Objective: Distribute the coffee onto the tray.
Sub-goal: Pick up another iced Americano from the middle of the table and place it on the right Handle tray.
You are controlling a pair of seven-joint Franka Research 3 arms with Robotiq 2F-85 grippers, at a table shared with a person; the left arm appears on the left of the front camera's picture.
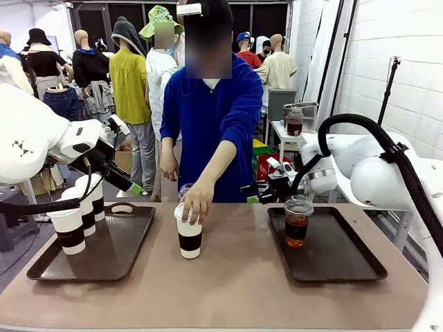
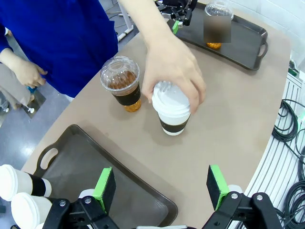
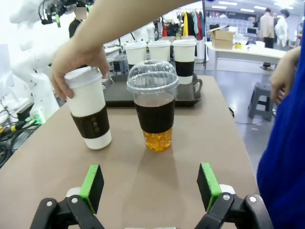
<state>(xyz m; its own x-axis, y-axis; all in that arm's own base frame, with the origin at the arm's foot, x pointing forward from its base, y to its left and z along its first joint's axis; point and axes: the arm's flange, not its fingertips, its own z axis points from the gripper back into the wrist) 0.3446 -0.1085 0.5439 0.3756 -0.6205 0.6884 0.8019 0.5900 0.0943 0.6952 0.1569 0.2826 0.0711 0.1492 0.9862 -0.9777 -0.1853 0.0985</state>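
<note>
The left arm (image 1: 28, 131) reaches in from the robot's left with its wrist bent. Its left gripper (image 2: 161, 187) is raised and angled down toward the table's middle, green pads (image 2: 105, 188) spread wide. The right arm (image 1: 374, 181) curls in from the right, its right gripper (image 3: 150, 185) low and nearly level, jaws wide apart too.

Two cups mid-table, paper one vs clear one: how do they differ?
The white paper cup is opaque, with a low white lid and a brown sleeve; the clear plastic cup has a dome lid and shows amber coffee. The person's hand holds the white paper cup's lid; the clear plastic cup is untouched. Both stand upright on the table.
</note>
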